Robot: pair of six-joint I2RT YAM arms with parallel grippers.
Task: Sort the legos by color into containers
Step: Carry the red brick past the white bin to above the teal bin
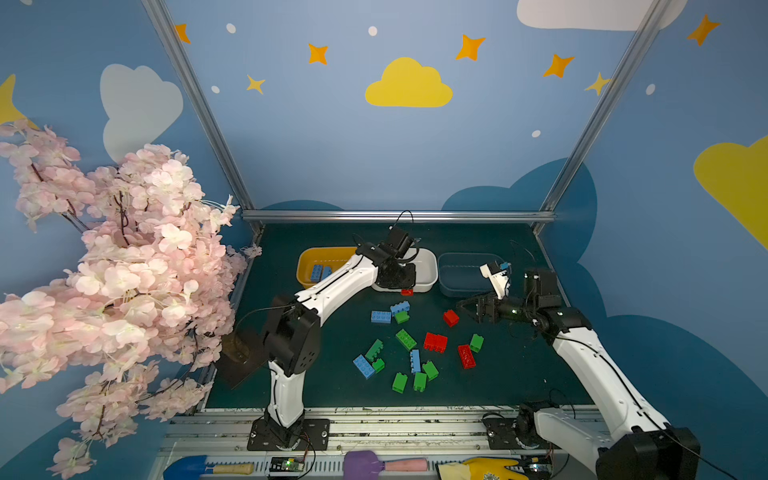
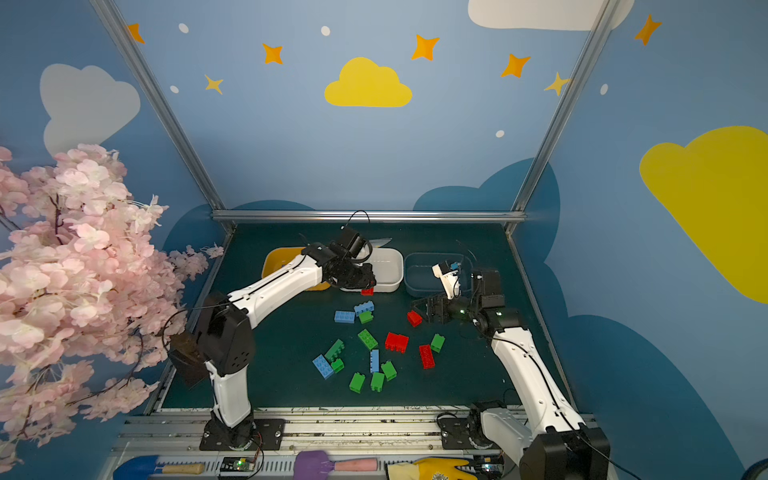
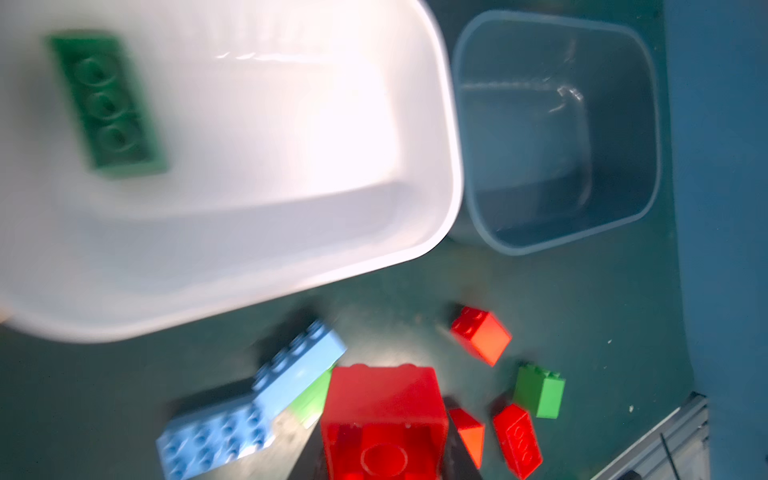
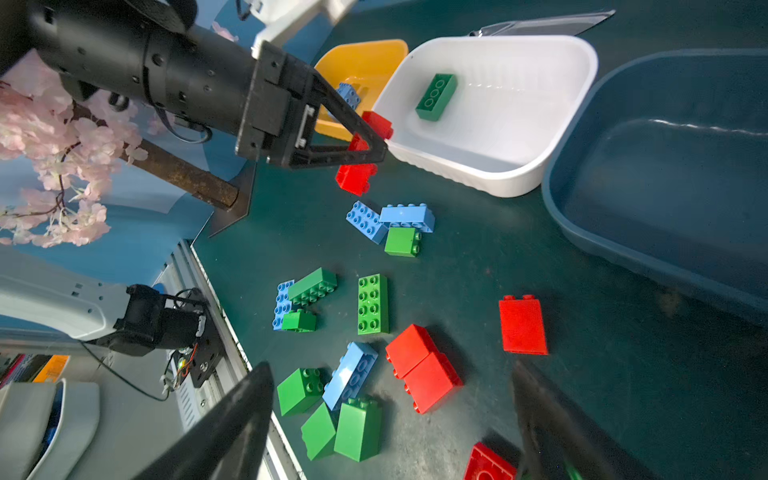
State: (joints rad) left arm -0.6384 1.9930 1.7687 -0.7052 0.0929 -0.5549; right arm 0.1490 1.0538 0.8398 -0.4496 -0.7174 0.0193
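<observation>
My left gripper (image 1: 404, 286) is shut on a red lego (image 3: 382, 399) and holds it well above the mat at the near wall of the white container (image 1: 430, 272). A long green lego (image 4: 436, 97) lies in that white container. The yellow container (image 1: 309, 259) holds blue legos (image 1: 320, 272). To the right stands the blue-grey container (image 1: 457, 280). Red, green and blue legos (image 1: 406, 340) lie scattered on the dark mat. My right gripper (image 1: 467, 309) hovers open beside a loose red lego (image 1: 451, 318), with nothing between its fingers (image 4: 237, 411).
A pink blossom branch (image 1: 104, 270) crowds the left side beside the left arm's base. A metal rail (image 1: 374, 419) runs along the front edge, with a blue trowel (image 1: 187, 467), a purple tool (image 1: 365, 463) and a yellow glove (image 1: 486, 467) before it. A metal scoop (image 4: 540, 23) lies behind the white container.
</observation>
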